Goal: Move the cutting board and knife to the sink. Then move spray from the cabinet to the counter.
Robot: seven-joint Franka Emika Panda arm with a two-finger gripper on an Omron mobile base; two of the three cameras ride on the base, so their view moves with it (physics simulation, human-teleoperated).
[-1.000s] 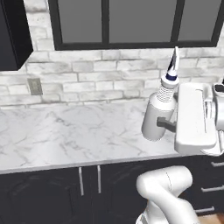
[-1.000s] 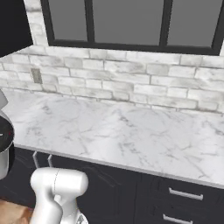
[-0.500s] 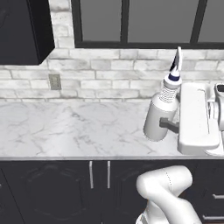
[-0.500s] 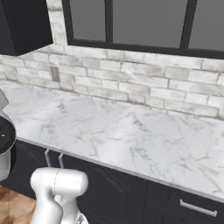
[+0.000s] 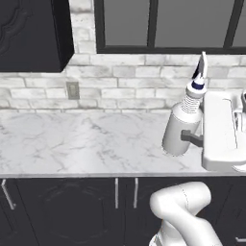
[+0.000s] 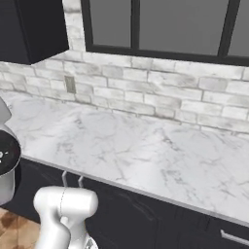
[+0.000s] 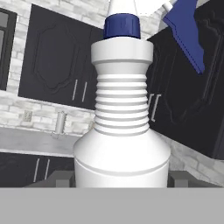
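Base has driven, so the whole scene slid right versus earlier: dark carved-panel cabinet (image 5: 33,33) now upper left, wall outlet (image 5: 72,90) mid-left. White marble counter (image 5: 81,141) spans centre. Slim white spray bottle with blue collar (image 5: 185,120) centre-right, unchanged relative to arm, clamped in gripper (image 7: 120,180), jaws wide around its body.

The white marble counter (image 5: 86,144) with grey veining runs along the brick wall above dark cabinet doors (image 5: 67,211); its visible surface bears nothing.
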